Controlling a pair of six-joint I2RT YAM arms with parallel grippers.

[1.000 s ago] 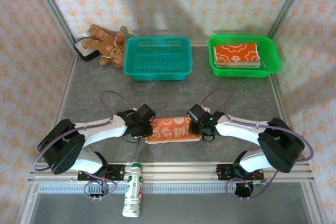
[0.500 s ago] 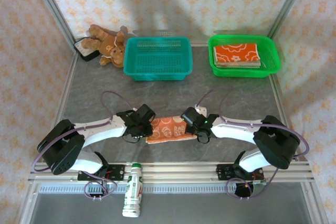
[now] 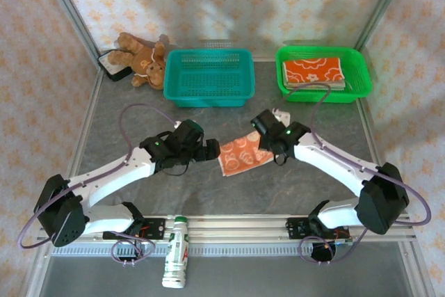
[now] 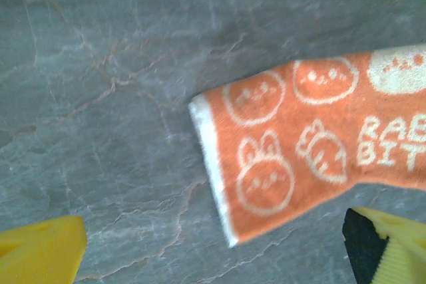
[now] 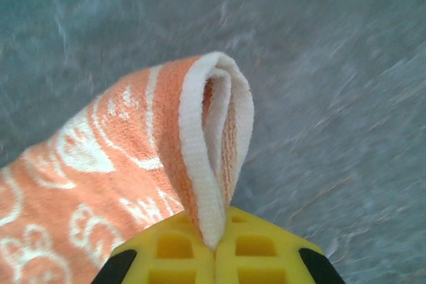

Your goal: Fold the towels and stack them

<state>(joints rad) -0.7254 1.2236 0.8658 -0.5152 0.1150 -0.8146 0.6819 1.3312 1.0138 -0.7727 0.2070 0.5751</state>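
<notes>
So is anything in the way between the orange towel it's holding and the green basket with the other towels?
Nothing visible is. The right gripper pinches the folded towel, and just grey table lies between it and the green basket. Only the basket's near wall would have to be cleared.

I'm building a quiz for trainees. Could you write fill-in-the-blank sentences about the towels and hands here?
The right hand is shut on the ____ towel.
The left hand stands ____, clear of it.
The folded stack lies in the ____ basket.
Missing: orange; open; green.
</notes>
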